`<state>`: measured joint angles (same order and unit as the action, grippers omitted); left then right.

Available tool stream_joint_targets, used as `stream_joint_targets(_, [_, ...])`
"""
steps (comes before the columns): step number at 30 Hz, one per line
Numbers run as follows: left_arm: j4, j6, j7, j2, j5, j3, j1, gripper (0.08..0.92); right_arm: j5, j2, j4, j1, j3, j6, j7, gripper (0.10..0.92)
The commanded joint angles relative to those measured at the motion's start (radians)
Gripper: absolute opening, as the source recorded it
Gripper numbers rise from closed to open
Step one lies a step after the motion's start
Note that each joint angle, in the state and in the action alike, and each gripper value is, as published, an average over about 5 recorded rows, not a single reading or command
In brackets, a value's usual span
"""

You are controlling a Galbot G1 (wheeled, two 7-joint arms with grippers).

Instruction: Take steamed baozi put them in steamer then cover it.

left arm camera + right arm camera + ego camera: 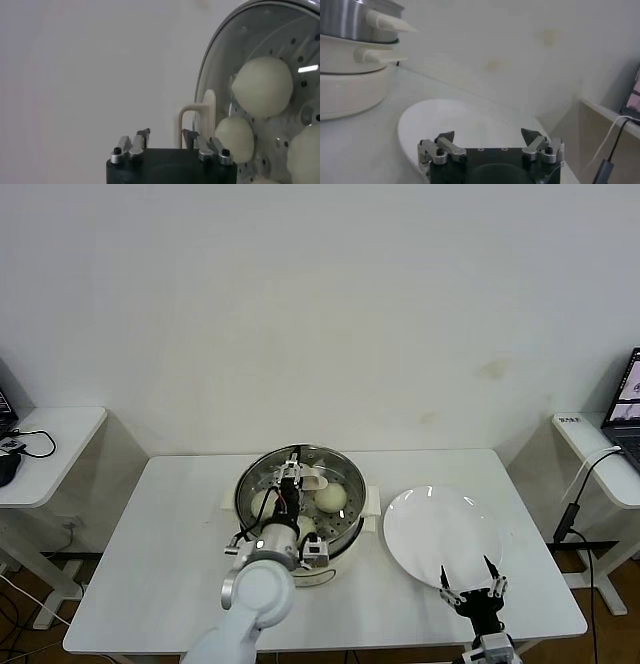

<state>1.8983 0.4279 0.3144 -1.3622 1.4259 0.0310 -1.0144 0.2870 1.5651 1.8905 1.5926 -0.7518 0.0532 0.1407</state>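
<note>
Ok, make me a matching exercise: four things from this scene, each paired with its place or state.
Things:
1. lid
2. baozi
3. plate
4. right gripper

Places or states:
A. bare, right of the steamer
B. open, at the plate's near edge
C. on the steamer, left gripper open at its handle
D. inside the steamer, under glass

Pairs: 1-C, 2-D, 3-A, 4-B

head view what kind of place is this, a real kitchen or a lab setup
Most likely a lab or test setup, not a kitchen: a plain white table against a bare white wall, side desks with cables and a laptop, and only a round cream-white and steel steamer and flat white round plate laid out.
</note>
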Motion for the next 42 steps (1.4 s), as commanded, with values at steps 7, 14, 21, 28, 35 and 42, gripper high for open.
stream_joint_targets(7, [0.286,-0.026,-0.089,0.109,-0.119,0.038,-0.191,0.814,-0.007,-0.015,-0.006,0.008,-0.003,0.001,0.000,0.823])
stream_joint_targets(14, [0.482,-0.126,-0.253,0.120,-0.394,0.191,-0.437,0.823,-0.039,-0.056,-0.008,0.028,-0.010,0.008,0.003,0.823])
stream_joint_targets(21, [0.510,-0.328,-0.507,0.098,-1.264,0.498,-0.694,0.823,-0.143,-0.142,0.005,0.066,-0.029,0.026,0.016,0.823])
stream_joint_targets(28, [0.366,-0.474,-0.576,0.088,-1.723,0.649,-0.812,0.823,-0.189,-0.151,0.024,0.073,0.010,0.038,0.021,0.823])
stream_joint_targets(35, [0.290,-0.628,-0.523,0.060,-1.728,0.608,-0.912,0.823,-0.332,-0.219,0.091,0.125,0.041,0.053,0.007,0.823])
stream_joint_targets(42, [0.214,-0.700,-0.503,0.044,-1.652,0.598,-0.940,0.823,-0.366,-0.238,0.114,0.150,0.073,0.055,-0.003,0.823])
